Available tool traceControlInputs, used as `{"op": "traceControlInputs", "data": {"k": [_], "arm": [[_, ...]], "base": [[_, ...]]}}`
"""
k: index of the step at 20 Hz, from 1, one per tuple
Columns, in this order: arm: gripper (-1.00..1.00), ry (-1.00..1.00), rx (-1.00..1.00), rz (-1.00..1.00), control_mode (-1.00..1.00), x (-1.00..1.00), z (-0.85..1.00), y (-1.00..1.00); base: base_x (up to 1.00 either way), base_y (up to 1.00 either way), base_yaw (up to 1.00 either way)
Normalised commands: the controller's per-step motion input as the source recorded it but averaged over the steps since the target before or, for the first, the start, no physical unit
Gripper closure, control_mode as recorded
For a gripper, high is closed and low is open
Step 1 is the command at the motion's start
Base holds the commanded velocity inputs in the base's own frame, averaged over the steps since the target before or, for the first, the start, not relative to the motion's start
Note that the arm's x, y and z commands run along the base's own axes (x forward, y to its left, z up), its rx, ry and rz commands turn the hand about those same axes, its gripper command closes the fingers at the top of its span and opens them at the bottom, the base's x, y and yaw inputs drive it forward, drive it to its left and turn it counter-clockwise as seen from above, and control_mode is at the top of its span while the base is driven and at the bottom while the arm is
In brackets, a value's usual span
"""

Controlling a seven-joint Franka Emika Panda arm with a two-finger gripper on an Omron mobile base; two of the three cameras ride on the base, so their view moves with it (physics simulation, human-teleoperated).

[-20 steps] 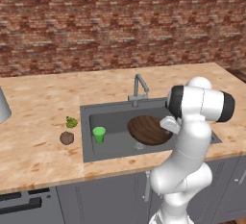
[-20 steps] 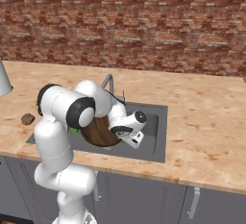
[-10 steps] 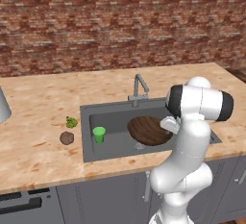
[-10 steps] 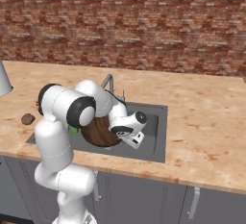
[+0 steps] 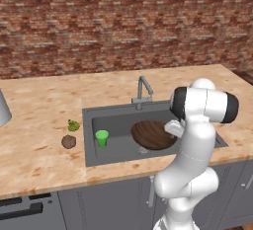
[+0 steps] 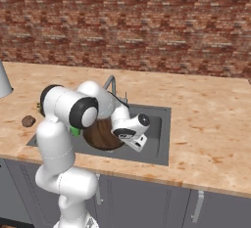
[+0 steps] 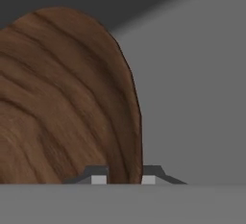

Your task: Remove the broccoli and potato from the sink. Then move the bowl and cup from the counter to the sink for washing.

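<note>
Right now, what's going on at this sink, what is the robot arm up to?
The arm reaches into the sink with its gripper pinched on the rim of the wooden bowl, which is still held above the basin floor. The green cup already stands in the sink's left part. The broccoli and potato lie out on the counter, left of the sink. So the bowl looks like the last item being placed.

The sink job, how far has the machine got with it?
Nearly finished, it seems. The tiny yellow-green broccoli floret and small brown potato lie on the beige speckled counter, out of the dark grey sink. The bright green cup stands inside the basin. The wide brown wooden bowl is still above the basin floor, its rim pinched in the gripper. Only lowering the bowl and letting go are left.
</note>
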Motion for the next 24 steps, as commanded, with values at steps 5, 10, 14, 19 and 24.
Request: {"op": "traceControlInputs", "data": {"k": [5,10,14,19,24], "arm": [[1.0,0.0,0.0,0.0,-1.0,0.01,-0.15,0.0],[1.0,0.0,0.0,0.0,-1.0,0.01,-0.15,0.0],[1.0,0.0,0.0,0.0,-1.0,0.02,-0.14,0.0],[1.0,0.0,0.0,0.0,-1.0,0.0,-0.13,0.0],[1.0,0.0,-0.01,0.0,-1.0,0.02,-0.13,0.0]], "base": [[0.0,0.0,0.0],[0.0,0.0,0.0],[0.0,0.0,0.0],[0.0,0.0,0.0],[0.0,0.0,0.0]]}}
